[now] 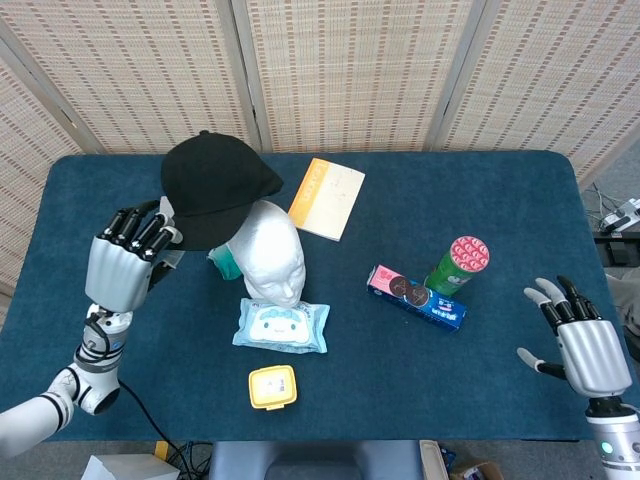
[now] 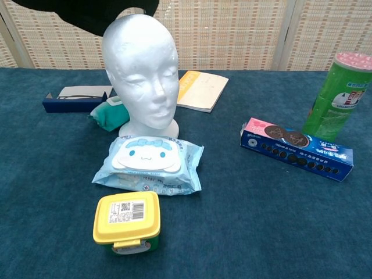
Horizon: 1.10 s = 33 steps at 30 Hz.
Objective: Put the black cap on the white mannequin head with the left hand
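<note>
Blue-covered table point(image 1: 520, 200), backed by woven screens. White mannequin head point(image 1: 267, 250) stands left of centre, upright on its neck, face toward the robot; crown bare in the chest view point(image 2: 139, 70). Black cap point(image 1: 213, 188) is in the air, up and to the left of the head, its lower edge overlapping the back of the crown in the head view; in the chest view only a dark strip of it point(image 2: 87, 13) shows along the top edge, apparently above the crown rather than on it. Left hand point(image 1: 125, 266) is raised beside the cap, fingers curled up toward its left rim; the actual pinch is hidden behind cap and knuckles, so the grip is judged from the cap being aloft. Right hand point(image 1: 585, 345) hovers above the table's near right corner, fingers spread, holding nothing. Step in hand, as I read it: carrying the cap over the head, placement not yet done. Next move likely calls for shifting the cap rightward and forward until its opening is centred on the crown, then lowering it squarely. Clutter around the base: wet-wipe pack point(image 1: 281, 325), teal object point(image 1: 226, 262) — keep clear.
</note>
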{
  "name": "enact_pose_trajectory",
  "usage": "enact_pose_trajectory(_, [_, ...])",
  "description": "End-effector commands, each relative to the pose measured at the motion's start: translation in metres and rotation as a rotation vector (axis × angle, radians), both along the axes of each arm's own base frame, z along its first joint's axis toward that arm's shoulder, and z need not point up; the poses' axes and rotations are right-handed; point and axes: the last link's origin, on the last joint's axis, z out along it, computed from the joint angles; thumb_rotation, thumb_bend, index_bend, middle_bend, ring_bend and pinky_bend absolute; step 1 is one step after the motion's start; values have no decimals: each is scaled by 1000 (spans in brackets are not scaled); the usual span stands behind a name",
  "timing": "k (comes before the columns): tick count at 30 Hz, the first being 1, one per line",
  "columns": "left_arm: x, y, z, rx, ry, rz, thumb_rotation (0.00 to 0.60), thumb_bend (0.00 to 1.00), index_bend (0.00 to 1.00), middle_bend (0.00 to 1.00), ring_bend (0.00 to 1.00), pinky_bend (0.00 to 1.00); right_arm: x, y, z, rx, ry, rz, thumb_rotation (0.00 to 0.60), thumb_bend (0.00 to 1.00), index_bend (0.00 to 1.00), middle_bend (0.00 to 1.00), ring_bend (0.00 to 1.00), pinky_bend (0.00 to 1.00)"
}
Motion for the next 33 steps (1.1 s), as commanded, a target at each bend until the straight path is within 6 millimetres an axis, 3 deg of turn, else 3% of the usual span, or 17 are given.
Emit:
enact_pose_trajectory(1, [19,-2,-11,-23,-3,-31,600,483,696,561,338,464,0,0,1,0,-2,2,600,0,212,167,73,231])
enact_pose_trajectory(6, [32,-8,-27,-48,12,-61,600,483,696,562,339,464,0,1,3,-3,-9,4,600,0,212,167,73,231])
enact_pose_trajectory(12, [32,-11,-40,-35,40,-57,600,483,696,562,339,465,-1,2,6,-8,-19,6,600,0,212,167,73,231])
enact_pose_trajectory(33, [-6,-44,-80,-124,103,-45,600,483,693,552,338,465,-1,1,6,-10,-21,3,600,0,212,167,73,231])
